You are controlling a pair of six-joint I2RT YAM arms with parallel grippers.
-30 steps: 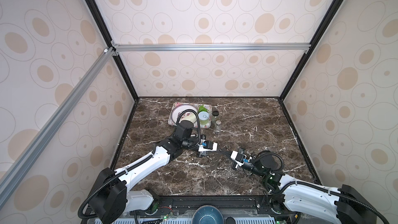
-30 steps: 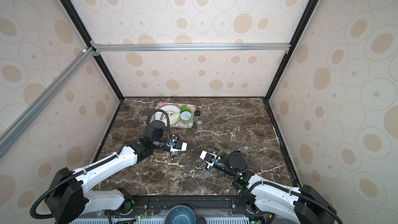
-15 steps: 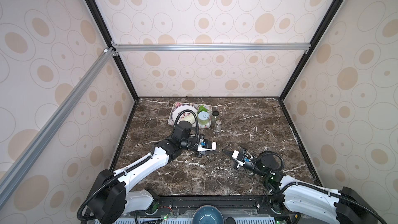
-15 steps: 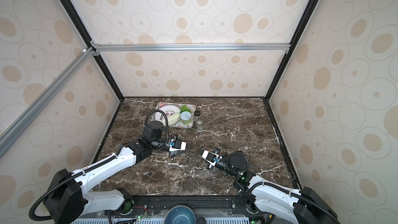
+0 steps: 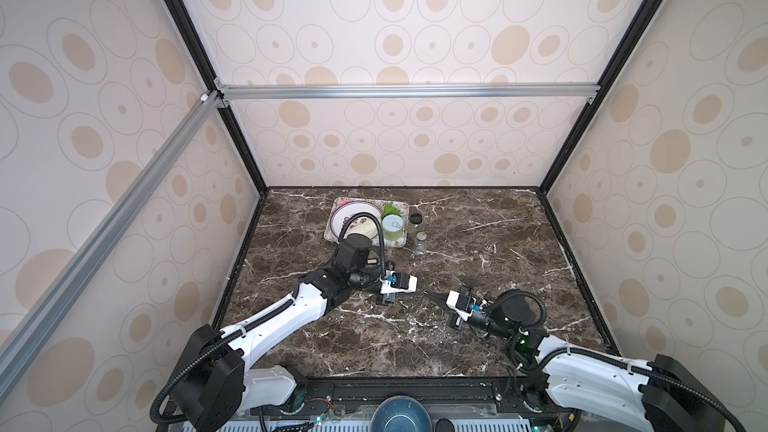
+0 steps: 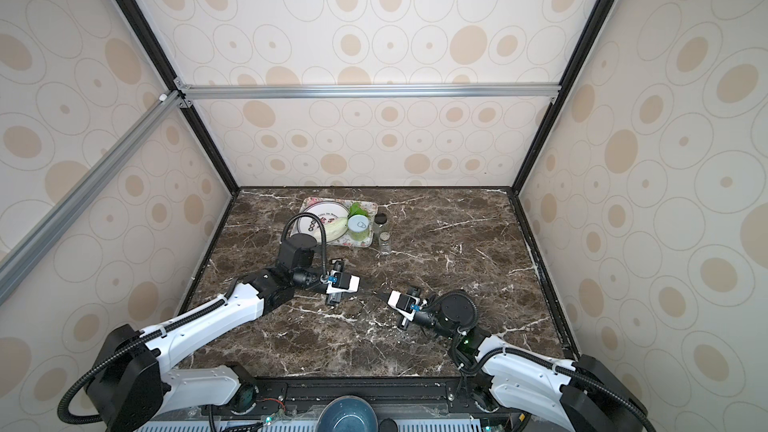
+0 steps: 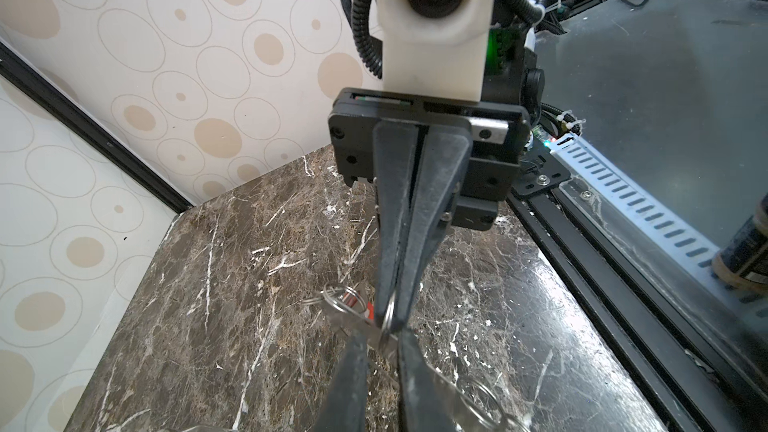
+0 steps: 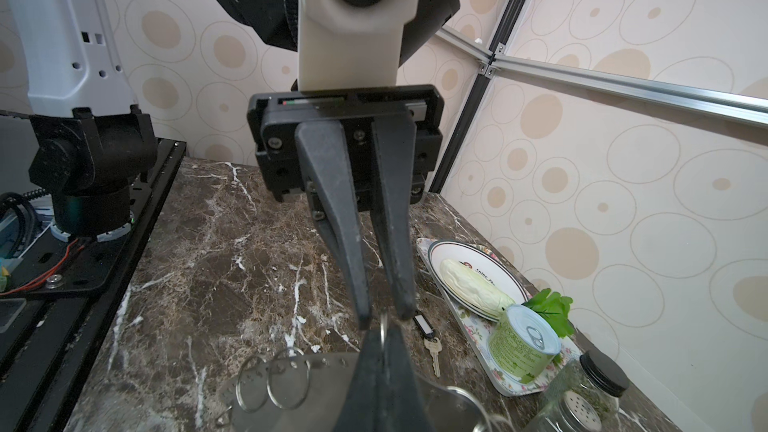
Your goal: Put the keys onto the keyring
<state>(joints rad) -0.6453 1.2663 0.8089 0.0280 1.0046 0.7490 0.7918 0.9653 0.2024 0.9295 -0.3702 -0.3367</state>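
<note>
Silver wire glints where two arms meet tip to tip over the marble desk [image 5: 519, 251]. The right claw [image 7: 395, 324], jaws pressed together, pinches the keyring [image 7: 389, 310] on edge, with a red-orange tag [image 7: 368, 310], smaller rings and a flat grey piece bunched just beside it. Facing it, the left claw [image 8: 383, 312] has drawn its jaws narrower than a second ago, yet a gap shows between them, and the fingers straddle the ring without visibly clamping anything. Both arms sit almost where they were in both top views, so the change is a closing one. It reads as the left side about to take hold, with the threading not yet done. The black-tagged key [image 8: 422, 322] lies loose on the desk, off the ring, behind the left claw's tips and near the flowered tray [image 5: 340, 201]. That tray, its green can [image 5: 392, 227] and two glass jars [image 5: 420, 245] crowd the far side. Bare marble stretches wide toward the right wall and the front rail, the better room for any swing.
</note>
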